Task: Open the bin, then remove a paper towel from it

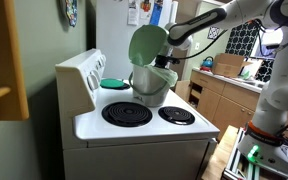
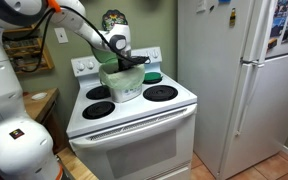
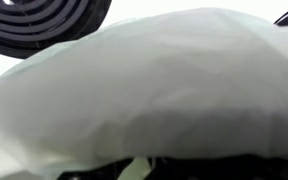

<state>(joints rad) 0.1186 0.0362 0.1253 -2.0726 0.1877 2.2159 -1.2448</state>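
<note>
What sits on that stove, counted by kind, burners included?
Bare burners: 3
Bin: 1
Teal disc: 1
Total: 5

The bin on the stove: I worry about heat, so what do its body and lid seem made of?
The bin looks like plastic: pale, smooth, matte body with a thin green bag liner folded over the rim. Its lid, standing open, shows an even matte green, likely plastic too. No metallic glint on either, but the pictures are small.
</note>
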